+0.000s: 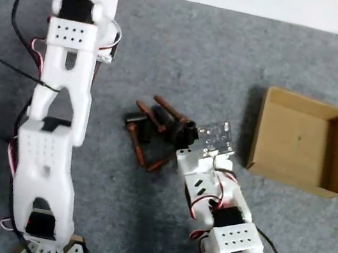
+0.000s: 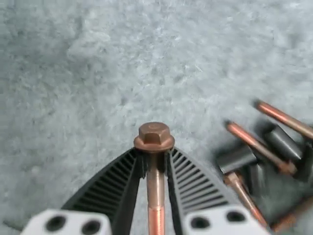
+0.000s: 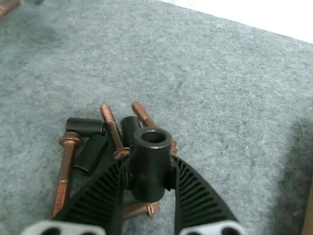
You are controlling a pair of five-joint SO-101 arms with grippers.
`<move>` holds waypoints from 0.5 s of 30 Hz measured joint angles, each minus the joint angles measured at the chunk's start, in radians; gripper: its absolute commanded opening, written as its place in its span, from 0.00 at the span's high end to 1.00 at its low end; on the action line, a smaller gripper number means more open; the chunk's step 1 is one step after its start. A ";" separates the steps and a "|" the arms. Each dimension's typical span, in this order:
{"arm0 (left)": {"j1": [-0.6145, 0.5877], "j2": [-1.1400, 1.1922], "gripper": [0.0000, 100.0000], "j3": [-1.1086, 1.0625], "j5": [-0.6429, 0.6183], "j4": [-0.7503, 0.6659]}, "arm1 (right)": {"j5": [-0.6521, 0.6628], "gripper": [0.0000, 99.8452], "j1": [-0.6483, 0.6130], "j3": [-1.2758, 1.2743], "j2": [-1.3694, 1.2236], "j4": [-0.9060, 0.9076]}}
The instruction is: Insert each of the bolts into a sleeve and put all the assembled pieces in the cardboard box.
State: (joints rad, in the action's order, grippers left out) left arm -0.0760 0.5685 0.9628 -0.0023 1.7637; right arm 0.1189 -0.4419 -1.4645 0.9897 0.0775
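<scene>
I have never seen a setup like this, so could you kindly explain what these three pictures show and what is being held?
These are two small white robot arms on a grey table. The high view looks down on both, the left arm and the right arm. The other two pictures come from a camera on each wrist. Loose copper-coloured bolts and black sleeves lie heaped together; a cardboard box stands apart. The left gripper holds a bolt, the right gripper a sleeve.

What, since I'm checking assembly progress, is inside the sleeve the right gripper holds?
The sleeve in the right gripper shows an open bore, empty at its mouth; its lower end is hidden between the fingers.
</scene>
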 measured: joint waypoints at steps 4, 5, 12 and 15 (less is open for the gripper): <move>-0.005 -0.222 1.00 -0.187 0.002 0.000 | 0.000 1.00 0.003 0.000 0.000 0.000; -0.006 -0.275 1.00 -0.242 0.000 -0.009 | 0.000 1.00 0.003 0.000 0.000 0.000; -0.005 -0.692 1.00 -0.824 0.002 -0.313 | 0.000 1.00 0.003 0.000 0.000 0.000; -0.005 -0.919 1.00 -1.168 0.003 -0.546 | 0.000 1.00 0.003 0.000 0.000 0.000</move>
State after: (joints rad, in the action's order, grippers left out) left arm -0.0806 -0.3506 -0.2048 0.0008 1.2175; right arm 0.1189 -0.4388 -1.4645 0.9897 0.0775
